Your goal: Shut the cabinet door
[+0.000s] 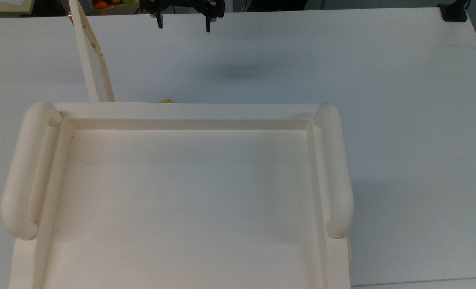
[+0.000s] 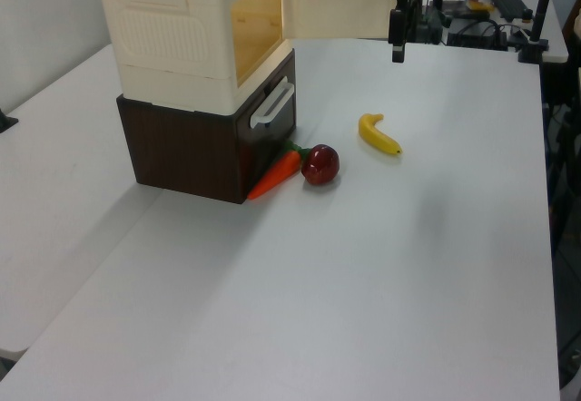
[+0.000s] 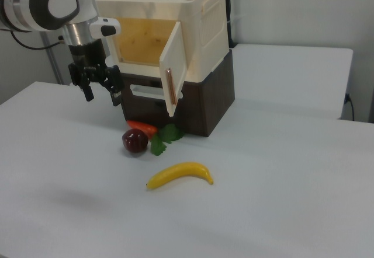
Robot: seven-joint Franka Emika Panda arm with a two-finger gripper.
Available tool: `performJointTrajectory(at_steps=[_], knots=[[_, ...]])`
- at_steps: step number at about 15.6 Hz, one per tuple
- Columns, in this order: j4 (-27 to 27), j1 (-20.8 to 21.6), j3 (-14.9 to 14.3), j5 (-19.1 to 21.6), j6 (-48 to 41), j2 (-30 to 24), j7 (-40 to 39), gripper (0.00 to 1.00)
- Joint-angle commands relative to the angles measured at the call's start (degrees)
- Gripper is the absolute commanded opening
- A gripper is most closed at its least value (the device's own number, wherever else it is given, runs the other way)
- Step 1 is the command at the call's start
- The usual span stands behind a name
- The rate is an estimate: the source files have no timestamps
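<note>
The cream cabinet (image 1: pixel 189 200) stands on a dark brown base (image 2: pixel 186 147). Its cabinet door (image 1: pixel 97 78) is swung wide open, so the amber interior (image 3: pixel 143 39) shows. In the right view the cabinet door (image 3: pixel 175 65) hangs out toward the camera with a copper strip along its edge. In the left view the cabinet door (image 2: pixel 331 2) faces the camera beside the gripper (image 2: pixel 398 49). My gripper (image 3: pixel 100 93) hangs open in front of the opening, above the table, apart from the door, with nothing between its fingers. The top view has the gripper (image 1: pixel 184 23) at its upper edge.
A banana (image 3: pixel 180 174), a red apple (image 3: pixel 135 140) and a carrot (image 2: pixel 275 174) lie on the white table (image 1: pixel 382 120) in front of the cabinet. The brown base has a drawer with a white handle (image 2: pixel 270 106). Desk clutter (image 2: pixel 495 2) sits beyond the table's far end.
</note>
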Motion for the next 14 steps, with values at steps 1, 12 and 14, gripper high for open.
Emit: performJointTrajectory(at_steps=[1, 12, 14], knots=[[-0.92, -0.81, -0.23, 0.11, -1.1, -1.73, -0.51, 1.0], [0.47, -0.81, -0.23, 0.28, -1.27, -1.47, -1.13, 1.0], [1.27, -0.9, -0.31, 0.28, -1.98, -1.47, -1.13, 1.0]])
